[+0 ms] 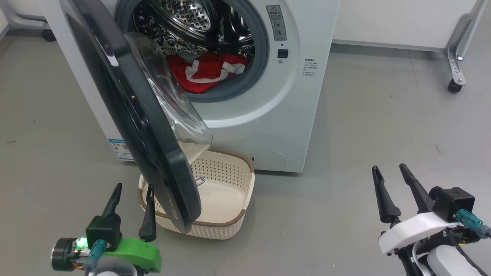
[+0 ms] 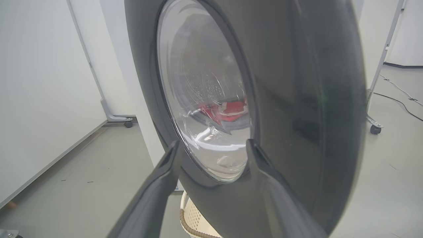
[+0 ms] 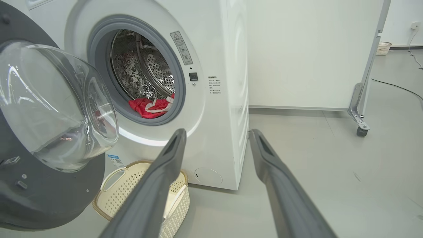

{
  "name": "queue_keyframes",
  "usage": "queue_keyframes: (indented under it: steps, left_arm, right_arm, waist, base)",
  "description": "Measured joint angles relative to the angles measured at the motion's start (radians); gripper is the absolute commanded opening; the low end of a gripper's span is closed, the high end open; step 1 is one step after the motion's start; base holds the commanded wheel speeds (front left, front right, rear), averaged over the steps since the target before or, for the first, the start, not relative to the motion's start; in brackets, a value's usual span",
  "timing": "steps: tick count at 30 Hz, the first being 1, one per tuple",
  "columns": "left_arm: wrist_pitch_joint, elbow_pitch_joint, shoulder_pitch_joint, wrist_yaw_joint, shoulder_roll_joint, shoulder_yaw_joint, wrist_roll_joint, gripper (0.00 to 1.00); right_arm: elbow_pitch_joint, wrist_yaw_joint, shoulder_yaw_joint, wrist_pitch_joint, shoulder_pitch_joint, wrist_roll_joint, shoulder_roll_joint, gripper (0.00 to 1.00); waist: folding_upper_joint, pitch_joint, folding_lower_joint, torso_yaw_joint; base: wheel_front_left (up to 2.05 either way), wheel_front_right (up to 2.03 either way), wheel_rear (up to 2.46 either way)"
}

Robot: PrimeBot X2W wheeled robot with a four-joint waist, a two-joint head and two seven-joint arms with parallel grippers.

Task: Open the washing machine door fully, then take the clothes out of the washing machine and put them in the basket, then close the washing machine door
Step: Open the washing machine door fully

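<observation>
**Grey floor, door part open, jersey not yet out**

Grey floor spreads in front of the white washing machine, with a white wheeled panel behind it. Both pairs of jaws stand wide apart and hold nothing.

The washing machine door has swung out from its opening. It stands edge-on just ahead of the left jaws, its black rim right beside their inner finger. Whether the two touch cannot be told. In the left wrist view the door's outer face and glass bowl lie straight ahead, between those fingers.

The red jersey with white trim lies at the bottom of the steel drum, well beyond the right jaws and off to their left. The cream basket sits on the floor against the washer's foot, just past the left jaws. It has nothing in it, and the door's lower edge hangs over its near corner.

By my reading, the first step is only partly done: the door looks short of fully open and overhangs the basket. Lifting the jersey out, dropping it in the basket and shutting the door all remain.
</observation>
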Motion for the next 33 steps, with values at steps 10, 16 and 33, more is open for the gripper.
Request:
queue_keyframes:
  steps: [10,16,33]
  left_arm:
    - [0.000,-0.001,0.001,0.000,0.000,0.004,0.000,1.00]
    - [0.000,-0.002,0.001,0.000,0.000,0.005,0.001,1.00]
    - [0.000,-0.003,0.001,-0.001,-0.002,0.010,0.001,1.00]
  right_arm:
    - [-0.035,-0.007,-0.052,0.000,0.054,-0.036,0.035,1.00]
    - [-0.047,-0.007,-0.060,0.000,0.073,-0.077,0.041,1.00]
    - [-0.074,-0.007,-0.117,0.000,0.119,-0.091,0.088,1.00]
  waist:
    - [0.0000,0.004,0.0000,-0.001]
    - [0.0000,0.009,0.0000,-0.002]
    - [0.0000,0.014,0.0000,-0.004]
  base:
    - [0.00,0.00,0.00]
    - [0.00,0.00,0.00]
    - [0.00,0.00,0.00]
